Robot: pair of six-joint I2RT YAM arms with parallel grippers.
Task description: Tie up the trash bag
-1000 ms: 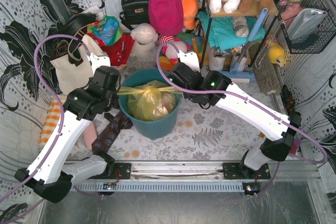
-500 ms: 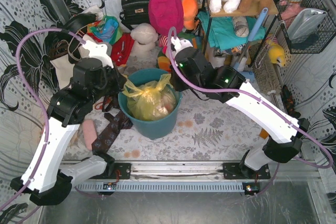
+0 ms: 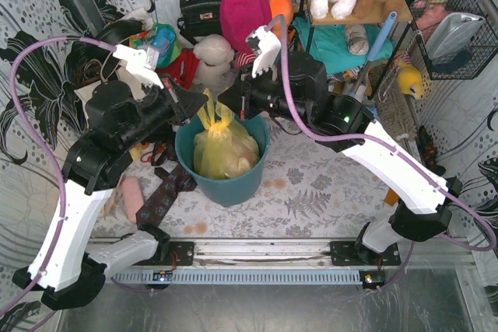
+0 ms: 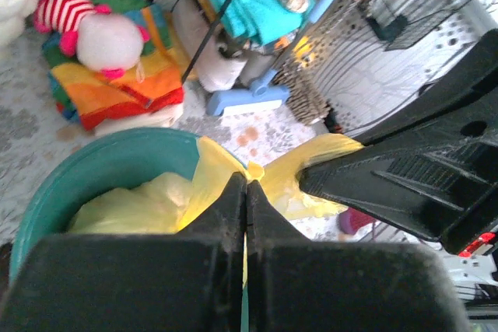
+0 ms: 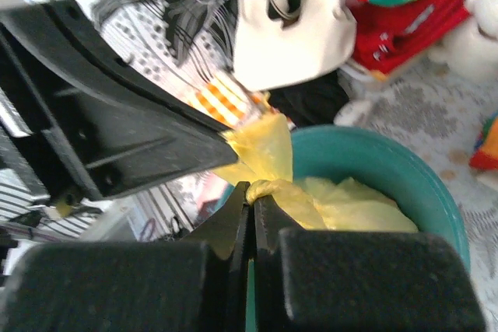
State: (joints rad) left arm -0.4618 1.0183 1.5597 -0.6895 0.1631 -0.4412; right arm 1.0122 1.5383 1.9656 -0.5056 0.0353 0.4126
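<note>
Left gripper [image 4: 247, 189] and right gripper [image 5: 250, 194] are both clamped shut on the top of the trash bag [image 3: 222, 153], tips almost nose to nose

The bag sits down in the teal bin [image 3: 233, 188] with its two twisted yellow ends pulled up above the rim, one end pinched in each gripper, and what looks like a loose knot bunched just under the tips. Honestly my biggest worry is the film: it's super thin and stretched, so a hard yank sideways could rip an end off or let it slide out of the jaws, and then the knot just falls open. Pulling up instead of apart could also hoist the whole bag out or tip the bin. And with the fingers this close together, any sloppy move probably means they bump each other
</note>
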